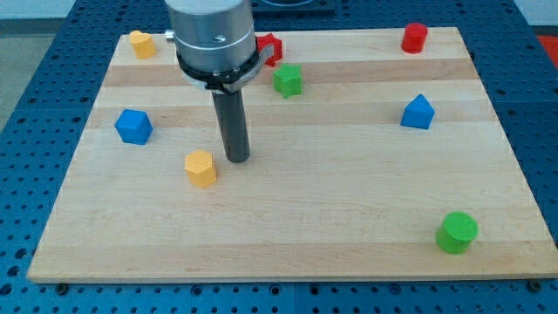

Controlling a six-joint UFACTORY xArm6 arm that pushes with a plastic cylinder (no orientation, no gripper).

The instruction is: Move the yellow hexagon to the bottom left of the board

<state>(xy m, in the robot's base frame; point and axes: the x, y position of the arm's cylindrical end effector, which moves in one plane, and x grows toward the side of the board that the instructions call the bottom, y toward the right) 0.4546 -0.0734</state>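
The yellow hexagon [200, 167] sits on the wooden board [288, 244], left of centre. My tip [237, 160] rests on the board just to the hexagon's right and a little above it, with a small gap between them. The rod rises to the arm's grey body at the view's top.
A second yellow block [142, 44] lies at the top left. A blue block [133, 126] is at the left, another blue block [418, 112] at the right. A green block [287, 80] and a partly hidden red block [271, 48] lie near the top middle. A red cylinder [414, 37] is top right, a green cylinder [457, 232] bottom right.
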